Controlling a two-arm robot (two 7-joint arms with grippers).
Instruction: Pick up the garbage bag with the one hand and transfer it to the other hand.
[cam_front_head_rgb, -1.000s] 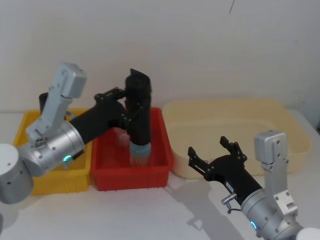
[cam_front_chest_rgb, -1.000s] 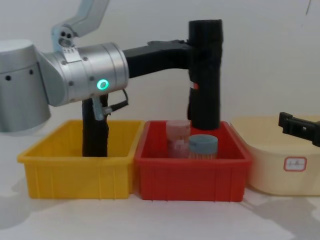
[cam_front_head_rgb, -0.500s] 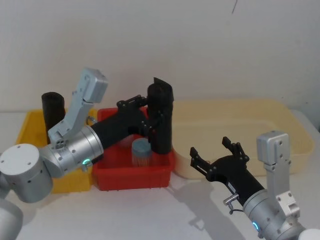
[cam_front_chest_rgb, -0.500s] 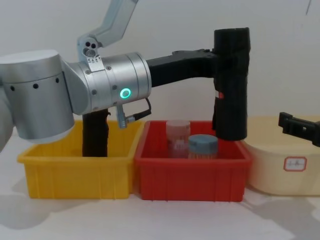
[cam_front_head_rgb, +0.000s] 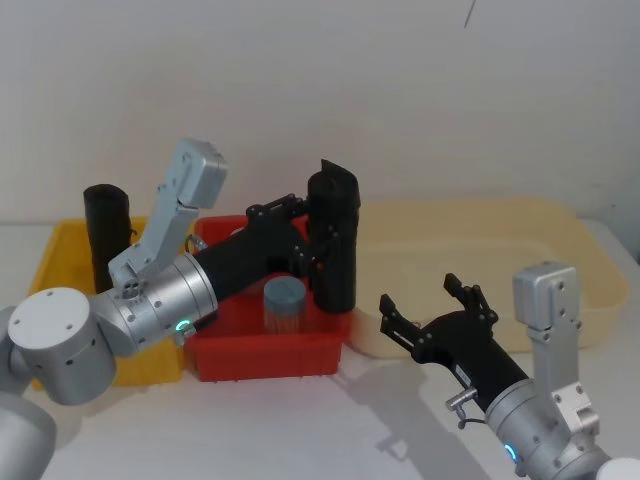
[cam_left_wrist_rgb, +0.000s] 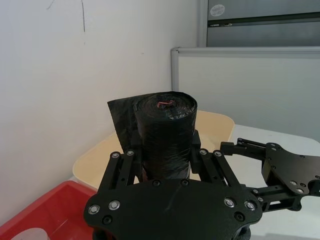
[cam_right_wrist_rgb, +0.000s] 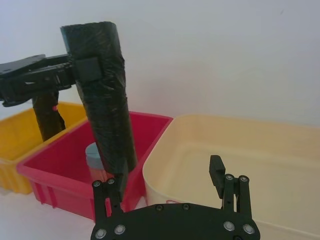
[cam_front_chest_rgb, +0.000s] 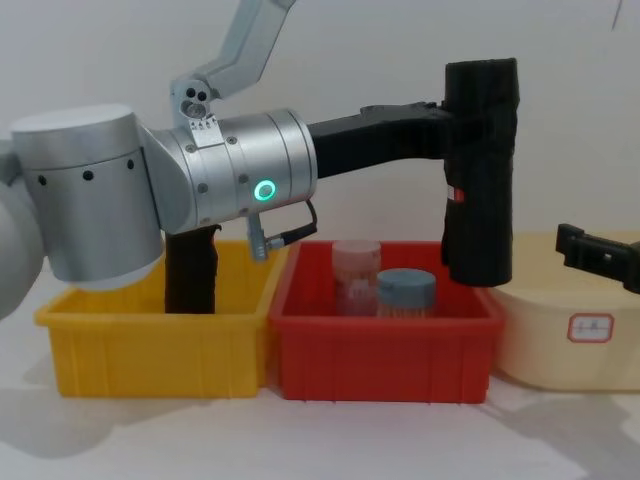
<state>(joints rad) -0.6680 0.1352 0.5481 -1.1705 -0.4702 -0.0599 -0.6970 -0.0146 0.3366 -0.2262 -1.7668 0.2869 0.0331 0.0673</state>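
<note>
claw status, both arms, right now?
left claw: closed on the garbage bag, held upright in the air.
right claw: open, holding nothing.

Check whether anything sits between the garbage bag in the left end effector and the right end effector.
Nothing visible does. The left end effector holds the garbage bag above the right edge of the red bin; the right end effector is open in front of the cream tub, with only open air between them.
</note>
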